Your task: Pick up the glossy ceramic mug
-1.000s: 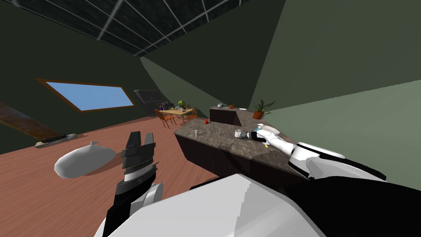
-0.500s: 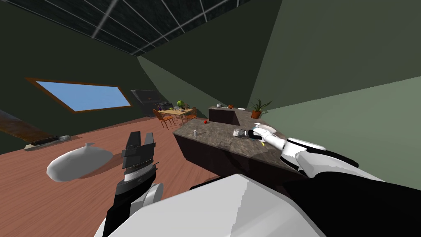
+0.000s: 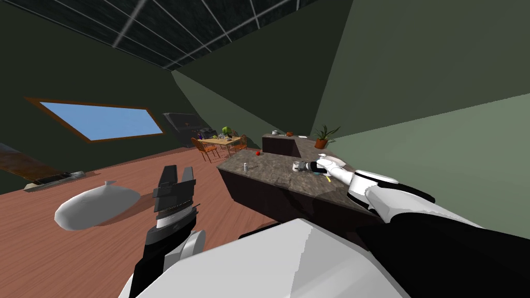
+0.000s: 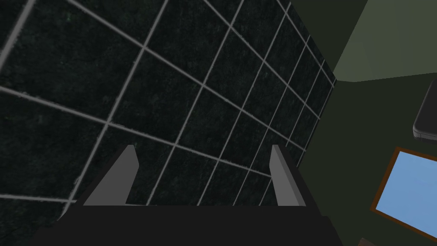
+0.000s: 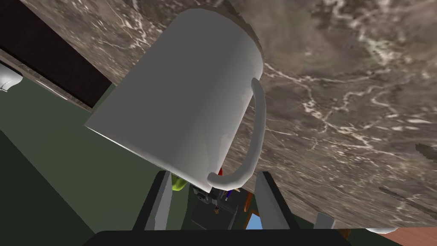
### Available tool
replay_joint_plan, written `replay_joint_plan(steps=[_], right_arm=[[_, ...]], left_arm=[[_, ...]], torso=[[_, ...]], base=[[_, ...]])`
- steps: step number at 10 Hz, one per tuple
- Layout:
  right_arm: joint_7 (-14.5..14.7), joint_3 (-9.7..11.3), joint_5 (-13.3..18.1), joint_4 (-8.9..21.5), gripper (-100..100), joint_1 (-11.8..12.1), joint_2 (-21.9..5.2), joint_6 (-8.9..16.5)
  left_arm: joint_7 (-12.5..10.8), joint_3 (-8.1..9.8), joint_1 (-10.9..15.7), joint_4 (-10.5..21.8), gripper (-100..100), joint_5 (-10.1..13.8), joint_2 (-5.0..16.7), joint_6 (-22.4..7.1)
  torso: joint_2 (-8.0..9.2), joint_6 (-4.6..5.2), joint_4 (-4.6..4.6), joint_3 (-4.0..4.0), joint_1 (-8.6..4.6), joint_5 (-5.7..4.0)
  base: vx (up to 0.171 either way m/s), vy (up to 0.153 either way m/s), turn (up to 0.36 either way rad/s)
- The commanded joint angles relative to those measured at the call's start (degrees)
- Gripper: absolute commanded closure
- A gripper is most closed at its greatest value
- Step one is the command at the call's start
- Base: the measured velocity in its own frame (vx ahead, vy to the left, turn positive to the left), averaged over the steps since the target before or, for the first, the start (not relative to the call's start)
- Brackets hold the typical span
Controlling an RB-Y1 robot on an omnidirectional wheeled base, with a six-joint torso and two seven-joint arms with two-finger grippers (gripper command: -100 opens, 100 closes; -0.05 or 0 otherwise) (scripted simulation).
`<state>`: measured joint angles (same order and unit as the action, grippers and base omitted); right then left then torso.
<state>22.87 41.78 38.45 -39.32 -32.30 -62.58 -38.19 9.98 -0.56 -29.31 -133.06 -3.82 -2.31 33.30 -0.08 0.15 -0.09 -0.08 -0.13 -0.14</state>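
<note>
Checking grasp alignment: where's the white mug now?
Head view, robot's right: the white mug sits on the marbled counter, right at the right gripper, with the potted plant beyond it.

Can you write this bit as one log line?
right gripper: open at mug | mug: on counter | left gripper: open

I count one mug (image 5: 183,98) and one counter (image 3: 269,178). There is one small can (image 3: 246,167), one red thing (image 3: 258,153) and one plant (image 3: 323,137). I see one table (image 3: 223,139) and at least two chairs (image 3: 205,148) (image 3: 241,143); more I cannot tell. One window (image 3: 101,120), one white sack (image 3: 96,206).
</note>
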Motion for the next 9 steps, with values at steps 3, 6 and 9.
replay_joint_plan(steps=[3, 6, 9], right_arm=[[-0.07, -0.08, -0.06, 0.02, 100, -0.06, -0.02, 0.06], [-0.62, -2.97, 0.86, -2.84, 100, 2.77, -0.9, 0.38], [-1.29, -6.66, 1.89, -5.67, 100, 7.31, -1.76, 0.56]], left_arm=[[0.0, 0.0, 0.0, 0.0, 0, 0.0, 0.0, 0.0], [0.0, 0.0, 0.0, 0.0, 0, 0.0, 0.0, 0.0], [0.0, 0.0, -0.01, 0.0, 0, 0.0, 0.0, 0.0]], torso=[[-0.05, -0.02, -0.06, -0.06, -0.04, -0.03], [-0.07, -0.03, -0.09, -0.08, -0.05, -0.06], [-0.22, -0.02, -0.13, -0.17, 0.0, -0.06]], base=[[0.0, 0.0, 0.0], [0.008, 0.002, 0.026], [0.041, 0.011, 0.045]])
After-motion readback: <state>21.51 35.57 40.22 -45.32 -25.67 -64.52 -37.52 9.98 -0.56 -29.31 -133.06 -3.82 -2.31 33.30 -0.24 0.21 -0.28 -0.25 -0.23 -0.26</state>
